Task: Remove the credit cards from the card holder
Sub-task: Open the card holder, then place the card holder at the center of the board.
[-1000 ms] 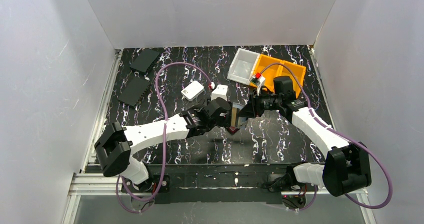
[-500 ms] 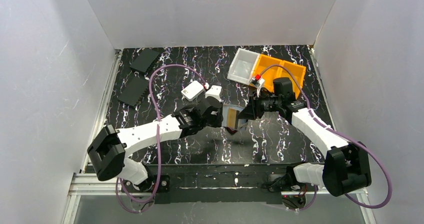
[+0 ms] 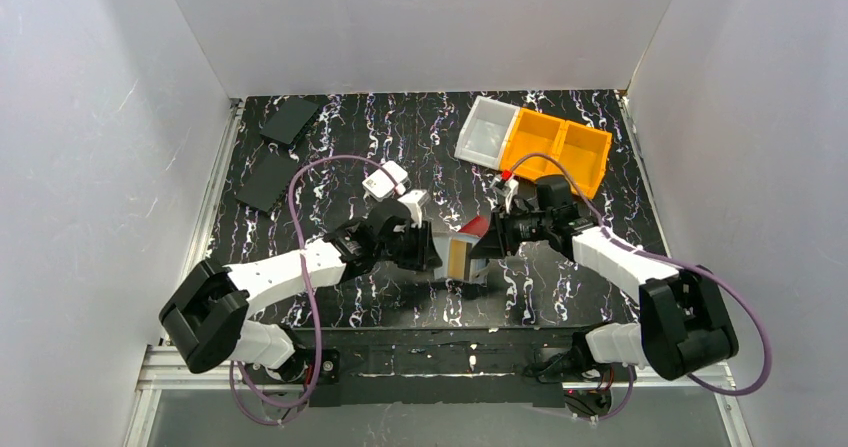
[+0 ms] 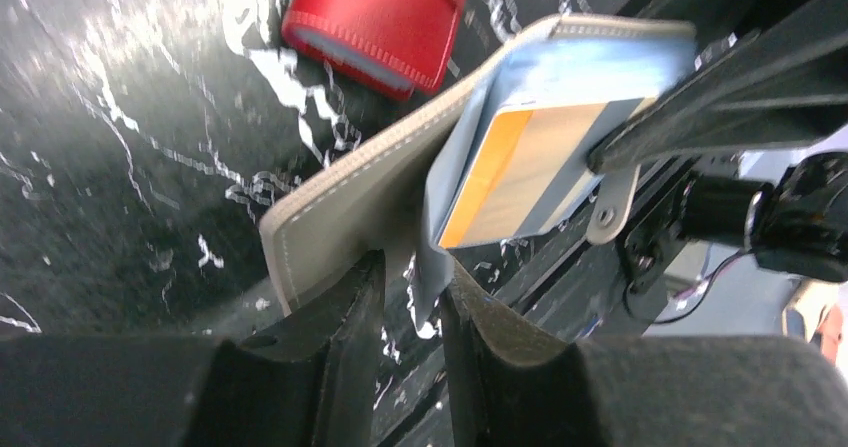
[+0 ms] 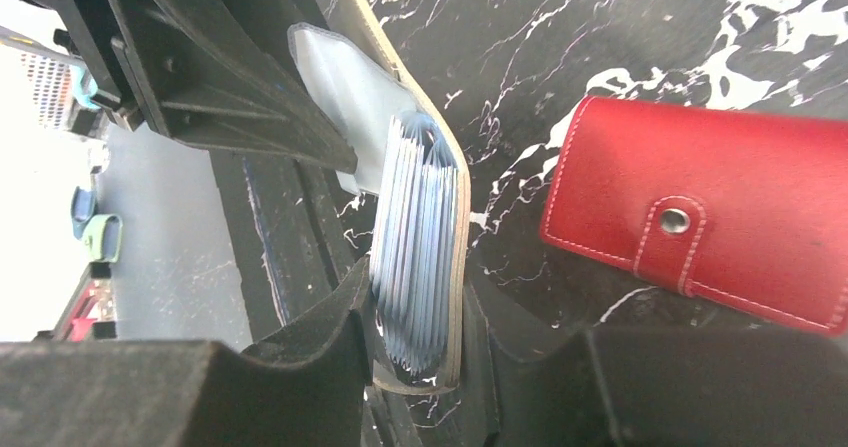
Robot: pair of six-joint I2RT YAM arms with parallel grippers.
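Note:
The grey-taupe card holder (image 3: 473, 264) hangs open between both grippers above the table's middle. My right gripper (image 5: 420, 297) is shut on its taupe cover (image 5: 452, 217) and the stack of silvery sleeves (image 5: 415, 237). My left gripper (image 4: 412, 267) stands narrow on the other end. A silvery inner sleeve (image 4: 428, 267) lies between its fingers, and the taupe cover (image 4: 360, 202) is at the left finger. An orange-brown credit card (image 4: 500, 172) sits in a sleeve and faces up in the top view (image 3: 457, 258). Other cards are hidden.
A red wallet (image 3: 476, 225) lies shut on the table just behind the holder. A white box (image 3: 385, 180) sits behind the left arm. A clear bin (image 3: 484, 132) and an orange bin (image 3: 556, 147) stand at the back right. Two black panels (image 3: 290, 120) (image 3: 268, 180) lie at the back left.
Both grippers have carried the card holder toward the near edge, uncovering the red wallet. The left gripper's jaws have narrowed onto the holder's end.

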